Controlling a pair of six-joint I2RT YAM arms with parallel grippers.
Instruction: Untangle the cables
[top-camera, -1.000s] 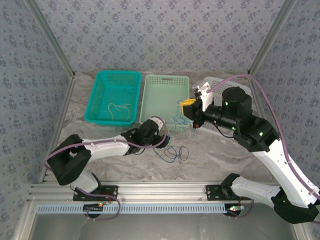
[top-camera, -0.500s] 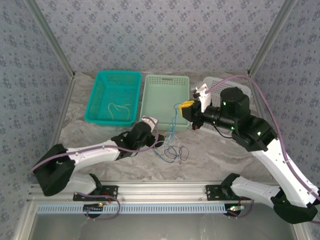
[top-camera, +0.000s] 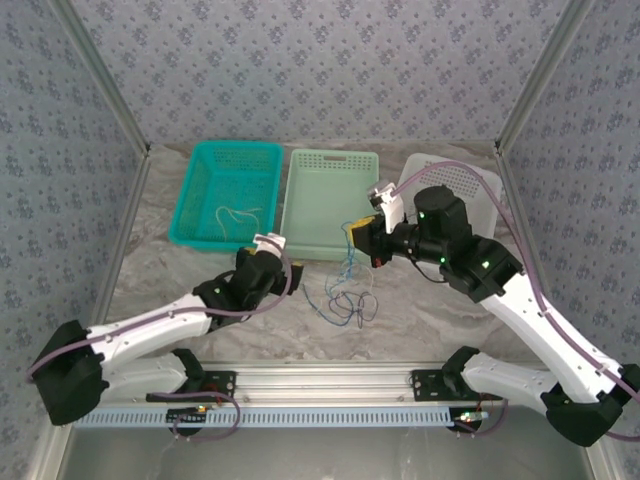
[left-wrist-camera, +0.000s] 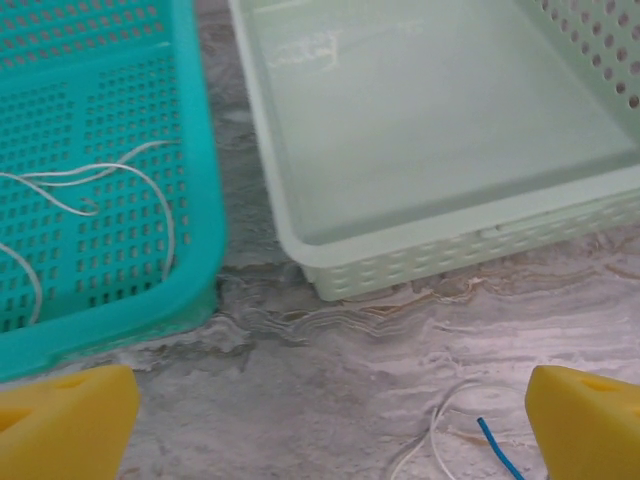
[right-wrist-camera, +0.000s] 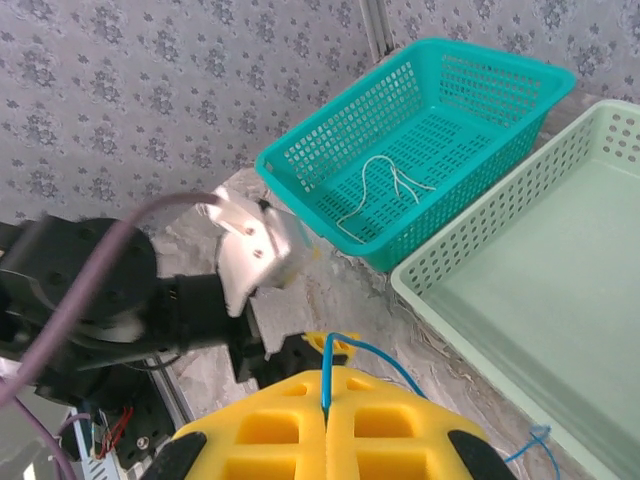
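On the marble table in front of the baskets lies a tangle of cables (top-camera: 345, 300), its loops blue and dark. A blue cable (top-camera: 347, 262) rises out of it to my right gripper (top-camera: 358, 236), which is shut on it. In the right wrist view that blue cable (right-wrist-camera: 326, 375) is pinched between the yellow fingers (right-wrist-camera: 270, 440). My left gripper (top-camera: 262, 268) is to the left of the tangle and open. Its fingers (left-wrist-camera: 60, 425) are wide apart over bare table, with a whitish cable (left-wrist-camera: 437, 430) and a blue cable end (left-wrist-camera: 495, 445) near the right finger. Another whitish cable (top-camera: 235, 215) lies in the teal basket (top-camera: 200, 195).
A light green basket (top-camera: 330, 160) stands next to the teal one, and a white basket (top-camera: 470, 185) sits at the back right behind my right arm. The frame rail (top-camera: 330, 375) runs along the near table edge.
My left gripper has pulled back to the left, away from the tangle. My right gripper has moved left and toward the near edge, with the blue cable still in it.
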